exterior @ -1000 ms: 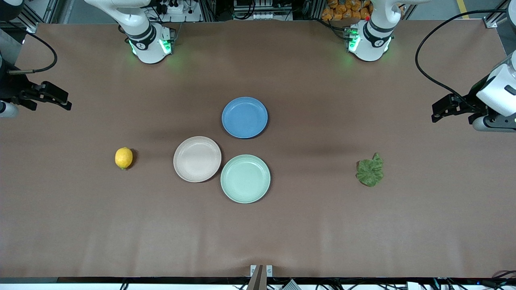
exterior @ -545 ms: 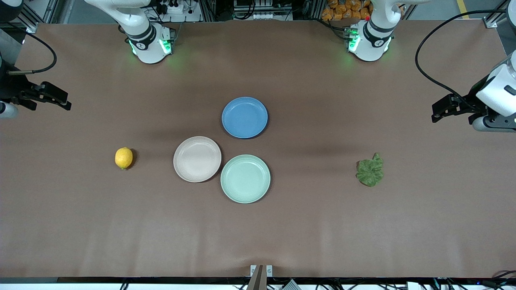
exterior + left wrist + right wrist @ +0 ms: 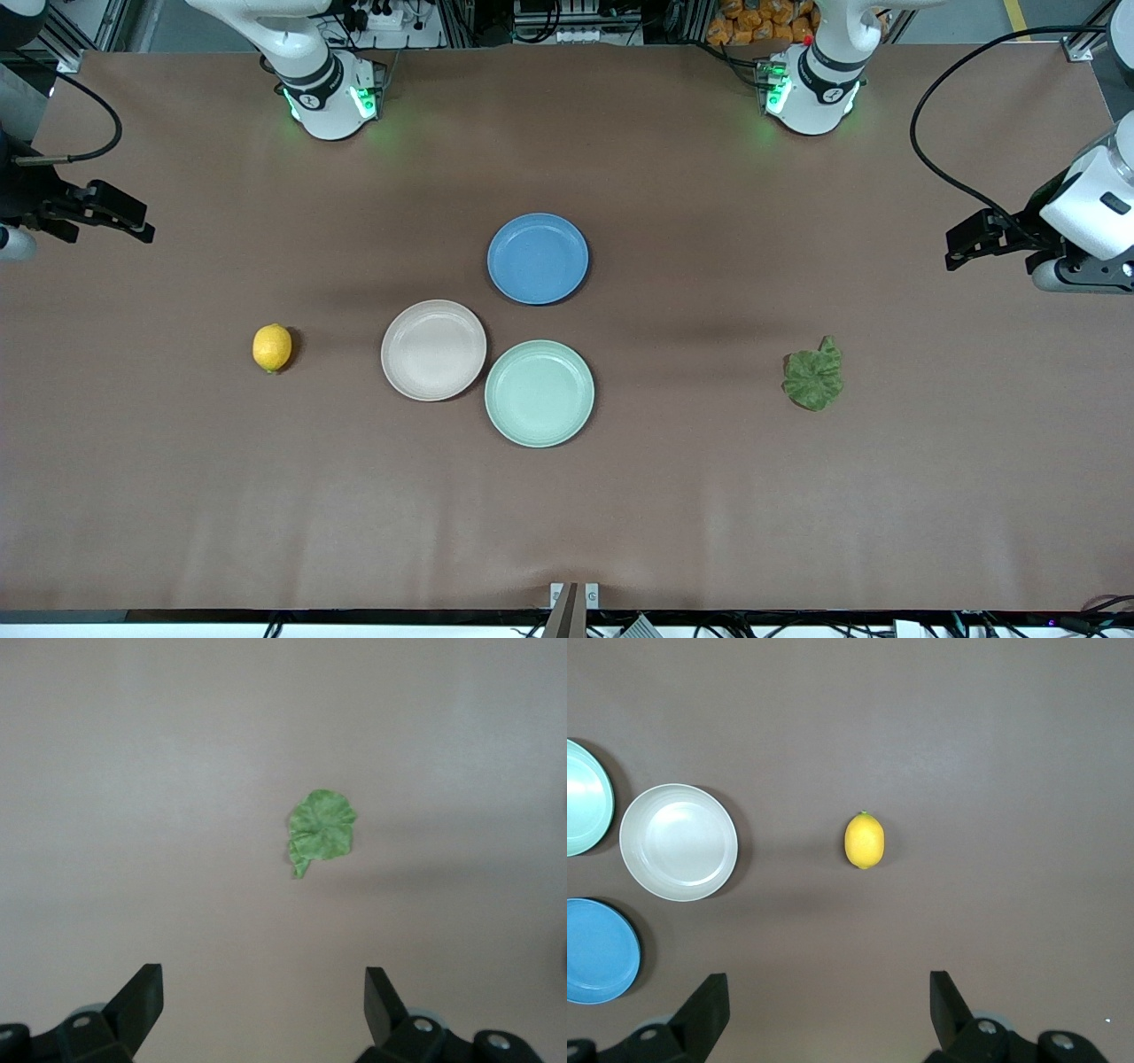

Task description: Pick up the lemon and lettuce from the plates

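The lemon (image 3: 272, 347) lies on the bare table toward the right arm's end, apart from the beige-pink plate (image 3: 433, 350); it also shows in the right wrist view (image 3: 865, 840). The lettuce (image 3: 813, 378) lies on the table toward the left arm's end, also seen in the left wrist view (image 3: 322, 828). The beige-pink plate and the mint green plate (image 3: 539, 392) sit close together and hold nothing. My right gripper (image 3: 126, 218) is open and empty, high over the table's right-arm end (image 3: 827, 992). My left gripper (image 3: 970, 241) is open and empty, high over the left-arm end (image 3: 263, 992).
A blue plate (image 3: 538, 258) holding nothing sits farther from the front camera than the other two plates. The brown table surface (image 3: 567, 514) spreads wide around the plates. Black cables hang by both wrists at the table's ends.
Both grippers have barely moved. The lemon, lettuce and plates have not moved.
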Robot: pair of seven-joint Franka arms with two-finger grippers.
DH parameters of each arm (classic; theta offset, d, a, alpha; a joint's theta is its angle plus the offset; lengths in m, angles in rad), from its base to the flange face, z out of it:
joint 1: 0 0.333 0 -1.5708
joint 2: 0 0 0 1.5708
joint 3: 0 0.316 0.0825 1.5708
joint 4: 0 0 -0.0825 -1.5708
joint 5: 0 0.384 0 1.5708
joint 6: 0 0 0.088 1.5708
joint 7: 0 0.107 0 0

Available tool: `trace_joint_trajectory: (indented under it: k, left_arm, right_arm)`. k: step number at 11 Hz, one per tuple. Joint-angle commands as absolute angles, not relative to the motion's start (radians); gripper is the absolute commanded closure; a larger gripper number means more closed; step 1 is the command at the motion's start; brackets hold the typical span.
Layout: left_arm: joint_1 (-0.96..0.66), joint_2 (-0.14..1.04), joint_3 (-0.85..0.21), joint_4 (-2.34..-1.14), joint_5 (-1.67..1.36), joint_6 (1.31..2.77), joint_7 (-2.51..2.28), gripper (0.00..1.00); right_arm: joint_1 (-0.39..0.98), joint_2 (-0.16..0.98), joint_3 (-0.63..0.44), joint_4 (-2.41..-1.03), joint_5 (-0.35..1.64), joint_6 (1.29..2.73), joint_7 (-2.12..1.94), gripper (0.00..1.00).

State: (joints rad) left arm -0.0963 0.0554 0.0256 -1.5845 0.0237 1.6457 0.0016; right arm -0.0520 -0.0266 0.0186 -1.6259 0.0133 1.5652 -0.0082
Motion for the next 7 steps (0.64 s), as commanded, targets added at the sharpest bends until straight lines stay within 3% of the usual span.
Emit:
trace_joint_trajectory:
  k: [1, 7]
  left_arm:
    - [-0.092, 0.044, 0.011, -1.592, 0.092, 1.649, -0.008, 0.0]
    - [-0.087, 0.046, 0.008, -1.594, 0.084, 1.646, -0.015, 0.0]
  right_arm:
    - [-0.069, -0.02, 0.026, -1.611, 0.028, 1.551, -0.018, 0.0]
    - [-0.069, -0.02, 0.026, -1.612, 0.028, 1.551, -0.018, 0.0]
